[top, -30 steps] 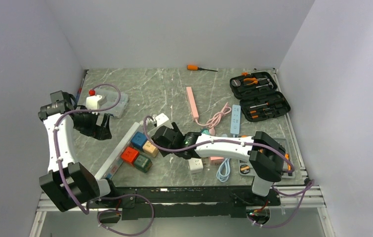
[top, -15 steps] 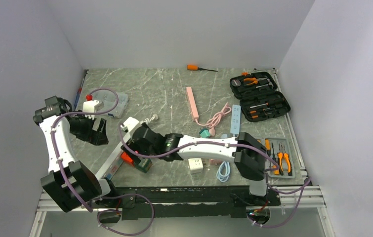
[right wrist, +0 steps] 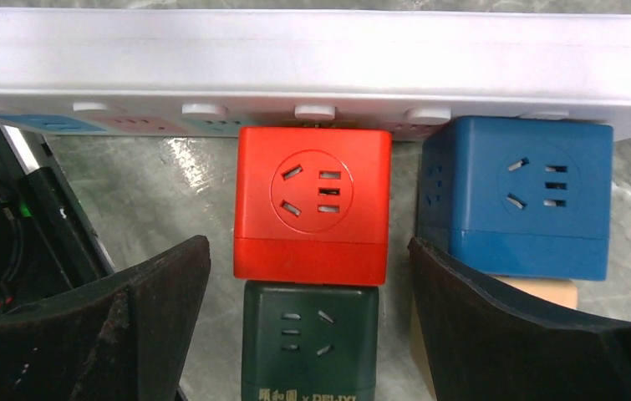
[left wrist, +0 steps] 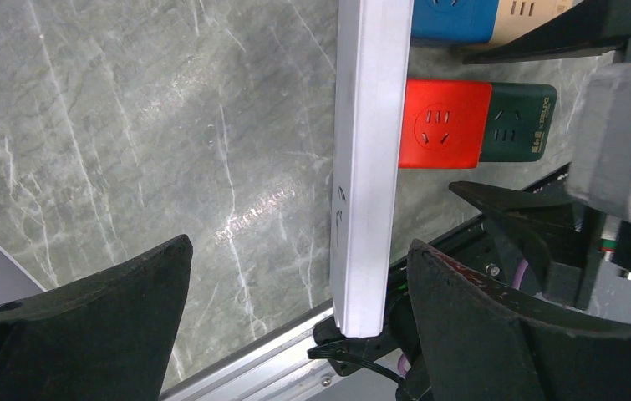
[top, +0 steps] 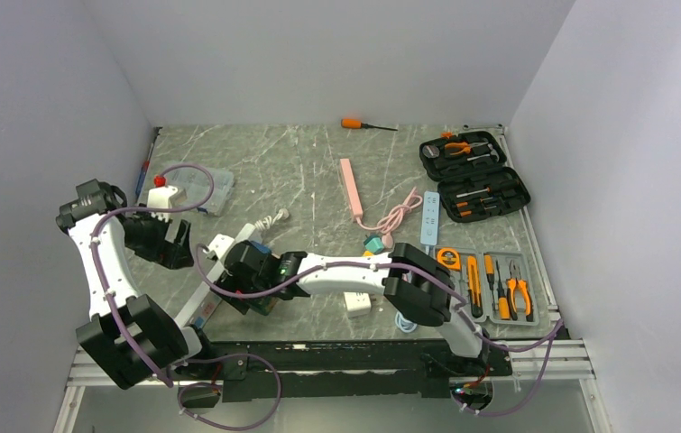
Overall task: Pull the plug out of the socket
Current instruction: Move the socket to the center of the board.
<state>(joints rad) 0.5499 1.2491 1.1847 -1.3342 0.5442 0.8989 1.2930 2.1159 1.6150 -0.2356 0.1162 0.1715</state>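
Right wrist view: right gripper (right wrist: pixel 307 244) jaws are spread wide with nothing held. One finger sits on either side of red cube adapter (right wrist: pixel 312 205), neither touching it. Red cube adapter butts against the long side of white power strip (right wrist: pixel 312 63), socket face toward the camera. Dark green cube (right wrist: pixel 309 342) touches the red one on the side away from the strip. Blue cube (right wrist: pixel 516 196) sits just beside the red one, also against the strip, with beige cube (right wrist: pixel 550 292) partly hidden behind it.

Left wrist view: left gripper (left wrist: pixel 299 245) jaws are also wide open and empty over the desk (left wrist: pixel 128 125). The strip's end runs between them, closer to one finger.

Top external view: strip lies diagonally at the near-left of the desk. Right arm reaches across to it, and left gripper is just to its left.
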